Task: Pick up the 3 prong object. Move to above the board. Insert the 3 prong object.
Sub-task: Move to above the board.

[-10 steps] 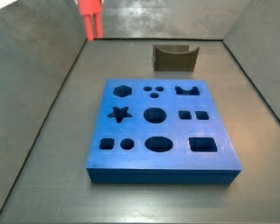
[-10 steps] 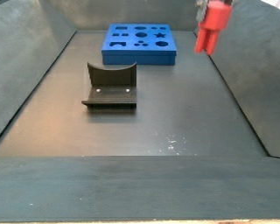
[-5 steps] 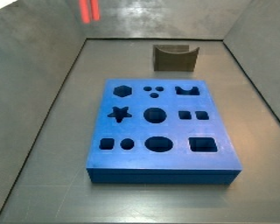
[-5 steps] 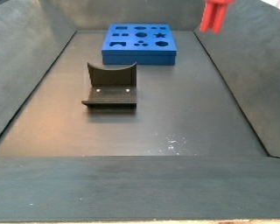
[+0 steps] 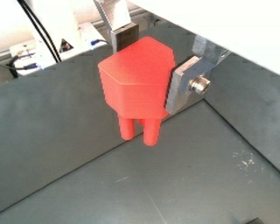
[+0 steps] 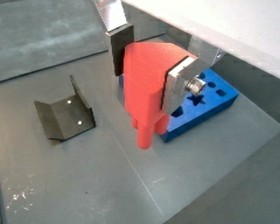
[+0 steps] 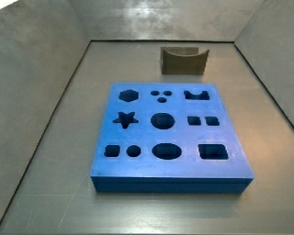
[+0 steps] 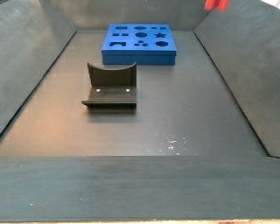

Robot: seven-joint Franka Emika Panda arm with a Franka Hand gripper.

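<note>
The gripper (image 5: 149, 66) (image 6: 150, 70) is recorded in both wrist views, raised above the floor (image 5: 201, 175). Two fingers (image 5: 187, 83) are noted, each a flat silver plate with straight edges and a brushed metallic finish. A dark pad (image 6: 122, 52) is fitted on the inner face of one finger. A round silver screw head (image 5: 202, 85) (image 6: 198, 87) is set into the outer face of the other plate, near its lower end. Above the fingers a smooth white housing (image 6: 224, 26) is seen, without visible markings. The arm itself is not shown in the side views.
</note>
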